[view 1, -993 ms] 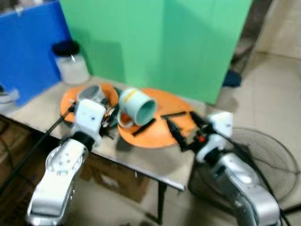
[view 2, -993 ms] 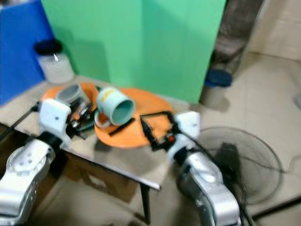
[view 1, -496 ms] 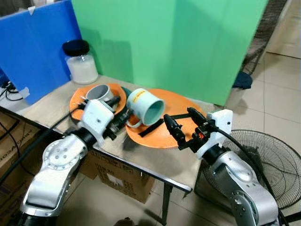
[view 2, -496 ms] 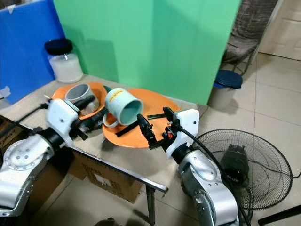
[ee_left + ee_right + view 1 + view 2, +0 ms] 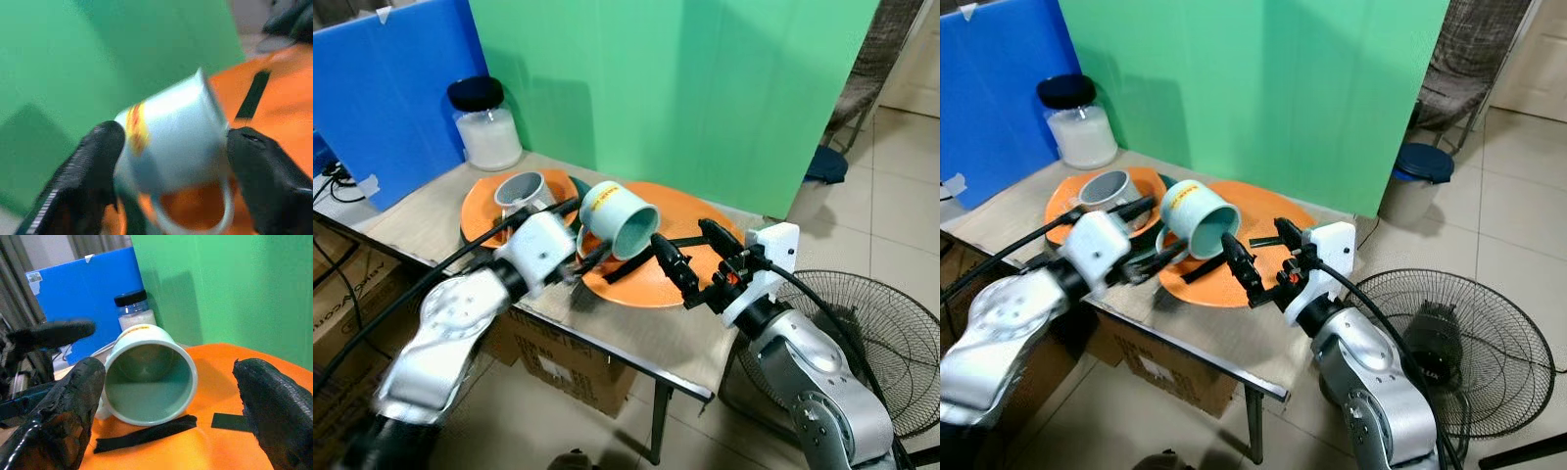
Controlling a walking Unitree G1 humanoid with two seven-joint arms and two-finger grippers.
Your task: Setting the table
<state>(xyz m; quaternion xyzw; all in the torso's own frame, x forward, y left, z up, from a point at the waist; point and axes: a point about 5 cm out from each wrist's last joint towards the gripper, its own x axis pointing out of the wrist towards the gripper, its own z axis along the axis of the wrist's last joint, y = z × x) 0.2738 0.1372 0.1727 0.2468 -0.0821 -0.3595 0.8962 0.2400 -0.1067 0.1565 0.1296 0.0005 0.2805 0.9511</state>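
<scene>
Nearest, the right gripper [image 5: 690, 262] hovers over the near edge of the big orange plate [image 5: 690, 220], its fingers spread wide and holding nothing, aimed at the mug's mouth. Beside it the left gripper [image 5: 579, 235] reaches in from the table [image 5: 646, 338] edge with one finger by the mug's base and one by its mouth; in the left wrist view the two pads stand on either side of the mug body, spread wide, and whether they touch it cannot be told.

The mug lies tipped on its side on the plate, long axis running from the far left toward the right gripper, open mouth facing near and right, handle low at the plate. Two black strips [image 5: 628, 264] lie on the plate just beside it.

The step in hand looks like taking hold of the mug; the next move calls for closing the left fingers on its body, then standing it upright.

Farther left sits a smaller orange plate [image 5: 475, 206] with a grey cup [image 5: 524, 188], and beyond it a jar [image 5: 487, 125] against the blue board [image 5: 391, 98] and green screen [image 5: 685, 88].
</scene>
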